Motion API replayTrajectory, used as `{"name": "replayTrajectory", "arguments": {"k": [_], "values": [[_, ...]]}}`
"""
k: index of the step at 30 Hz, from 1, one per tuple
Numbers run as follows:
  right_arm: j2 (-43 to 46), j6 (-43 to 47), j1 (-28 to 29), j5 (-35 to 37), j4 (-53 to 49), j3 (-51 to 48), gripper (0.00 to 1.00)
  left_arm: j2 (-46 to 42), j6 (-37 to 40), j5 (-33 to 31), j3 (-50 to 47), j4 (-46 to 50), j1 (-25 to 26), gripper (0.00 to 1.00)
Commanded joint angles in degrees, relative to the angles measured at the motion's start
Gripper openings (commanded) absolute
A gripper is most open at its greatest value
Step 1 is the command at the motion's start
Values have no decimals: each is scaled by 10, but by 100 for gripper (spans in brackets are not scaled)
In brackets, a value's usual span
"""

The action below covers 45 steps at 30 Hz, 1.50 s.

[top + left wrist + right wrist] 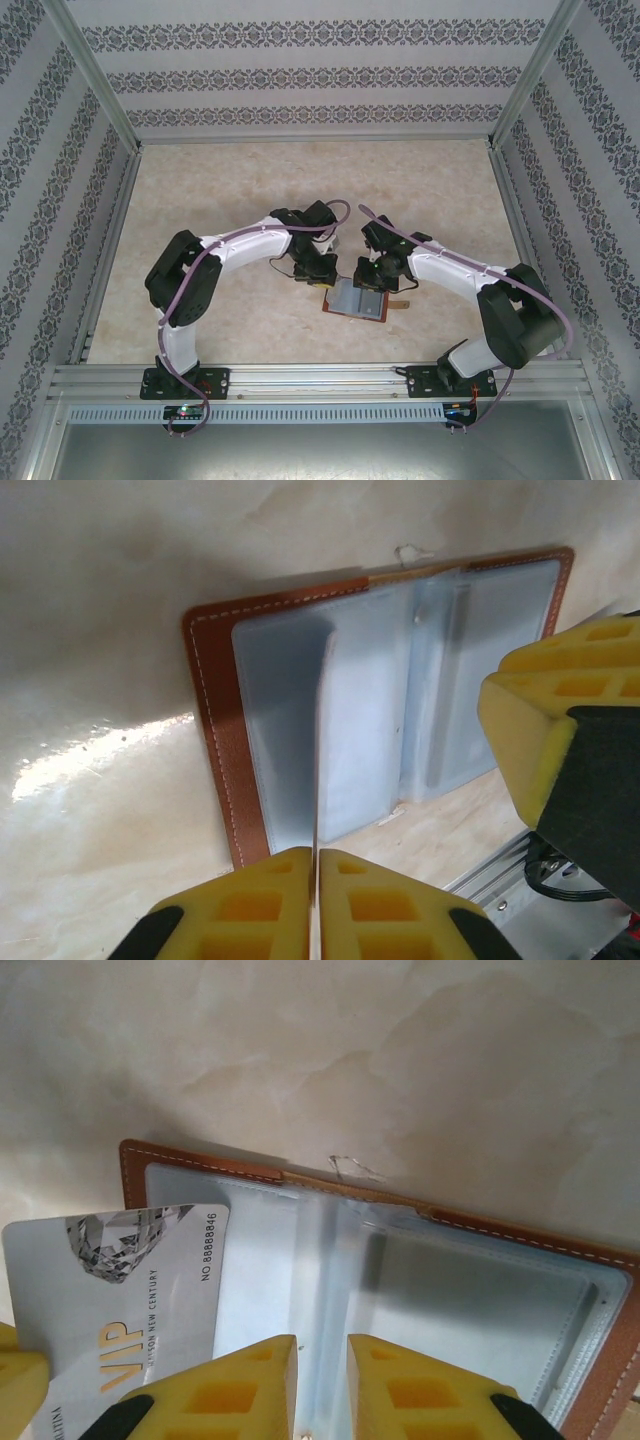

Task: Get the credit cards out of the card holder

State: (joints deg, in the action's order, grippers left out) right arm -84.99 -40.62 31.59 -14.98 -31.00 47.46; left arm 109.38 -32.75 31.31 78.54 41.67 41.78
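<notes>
The card holder [358, 300] lies open on the table, brown leather [215, 710] framing grey-blue pockets [480, 1300]. My left gripper [316, 852] is shut on a pale credit card [318, 730], seen edge-on above the holder's left half. In the right wrist view the same credit card [120, 1290] shows its face, printed VIP, raised over the left pocket. My right gripper [322, 1345] hovers over the holder's middle fold, jaws a little apart with nothing clearly pinched. Both the left gripper [320, 277] and the right gripper [368, 274] meet over the holder.
An aluminium rail [320, 375] runs along the near edge, close to the holder [500, 875]. Patterned walls [300, 70] enclose the beige table [300, 190]. The holder's strap tab [400, 305] sticks out to the right.
</notes>
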Motion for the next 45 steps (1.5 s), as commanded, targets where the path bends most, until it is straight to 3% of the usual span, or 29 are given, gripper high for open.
{"name": "replayTrajectory", "arguments": {"k": [1,13,27,34,40,45], "values": [[9,6,-7,2,2,-11,23,13,3,-12,19,35,10,12],[-3,9,-11,-9,22,-28,23,27,-37,45,15,-31,19,14],[-15,8,-13,-19,41,-41,23,51,-58,69,21,-61,23,15],[-14,2,-11,-34,56,-42,23,41,-71,32,7,-60,20,18],[-11,-7,-7,-57,75,-38,15,24,-81,32,-20,-81,6,15],[-20,-6,-1,-59,77,-32,17,22,-79,33,-27,-81,1,14]]}}
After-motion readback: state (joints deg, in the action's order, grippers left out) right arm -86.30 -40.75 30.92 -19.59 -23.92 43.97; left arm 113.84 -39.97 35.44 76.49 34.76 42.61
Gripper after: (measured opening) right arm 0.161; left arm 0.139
